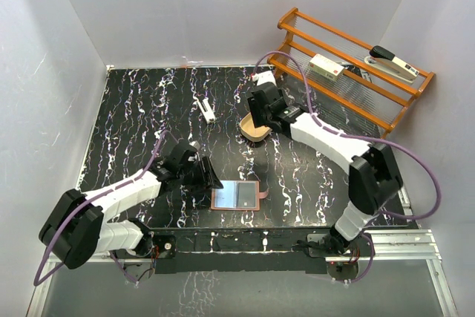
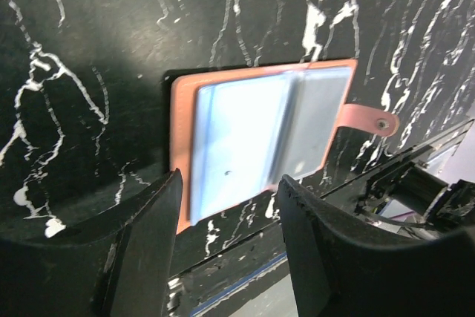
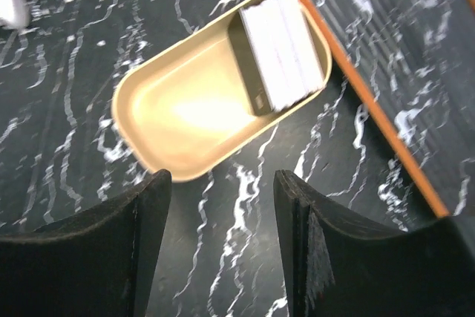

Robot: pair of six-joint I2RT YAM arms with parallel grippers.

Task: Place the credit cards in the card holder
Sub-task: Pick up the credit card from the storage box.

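Credit cards point(image 3: 286, 50) sat in the wooden tray point(image 3: 171, 131), card holder point(image 2: 260, 146) lay open on the desk point(image 2: 74, 72); left tool point(image 2: 226, 213) and right tool point(image 3: 219, 213) gaped empty.

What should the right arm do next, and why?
Probably lower the right gripper onto the credit cards: its jaws stand open and empty above the wooden tray, the stack lies at one end, and the card holder lies open.
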